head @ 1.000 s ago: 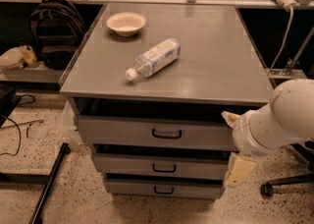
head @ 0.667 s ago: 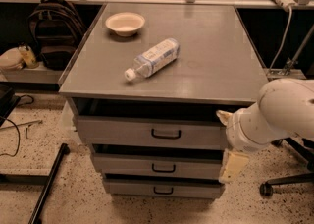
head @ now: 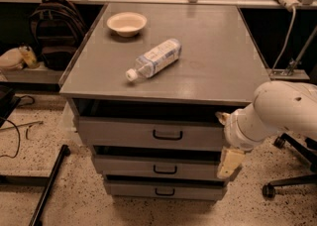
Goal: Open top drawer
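The top drawer is the widest grey front under the cabinet top, with a small black loop handle at its centre. A dark gap shows above it. My gripper is at the end of the white arm, coming in from the right. It sits in front of the right end of the top drawer front, well right of the handle. Its two cream fingers stand apart, one near the drawer's upper edge and one lower down. It holds nothing.
Two narrower drawer fronts sit below. On the cabinet top lie a plastic bottle and a bowl. A backpack is at the left, a black pole on the floor, a chair base at the right.
My arm and gripper have moved left, from beside the cabinet's right edge to in front of the right end of the drawers. The drawers have not moved.
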`<action>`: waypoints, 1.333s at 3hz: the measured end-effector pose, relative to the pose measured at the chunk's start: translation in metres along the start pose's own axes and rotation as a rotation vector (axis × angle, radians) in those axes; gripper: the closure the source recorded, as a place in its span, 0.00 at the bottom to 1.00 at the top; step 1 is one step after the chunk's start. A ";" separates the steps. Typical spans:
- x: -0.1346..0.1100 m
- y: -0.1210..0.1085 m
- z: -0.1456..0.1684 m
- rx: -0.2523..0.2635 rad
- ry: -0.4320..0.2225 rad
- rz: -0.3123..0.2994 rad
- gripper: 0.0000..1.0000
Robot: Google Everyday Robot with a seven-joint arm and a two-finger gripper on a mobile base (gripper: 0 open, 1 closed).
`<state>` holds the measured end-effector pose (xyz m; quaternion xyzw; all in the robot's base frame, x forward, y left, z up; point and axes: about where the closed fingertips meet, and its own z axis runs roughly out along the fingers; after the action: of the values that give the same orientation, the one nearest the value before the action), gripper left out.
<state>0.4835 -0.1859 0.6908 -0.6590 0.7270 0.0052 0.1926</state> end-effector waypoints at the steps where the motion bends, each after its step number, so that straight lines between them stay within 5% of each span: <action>1: 0.002 -0.012 0.018 -0.010 -0.038 0.015 0.00; 2: 0.006 -0.029 0.059 -0.053 -0.085 0.054 0.00; 4: 0.006 -0.019 0.048 -0.102 -0.048 0.052 0.00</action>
<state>0.5146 -0.1811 0.6494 -0.6486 0.7379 0.0629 0.1759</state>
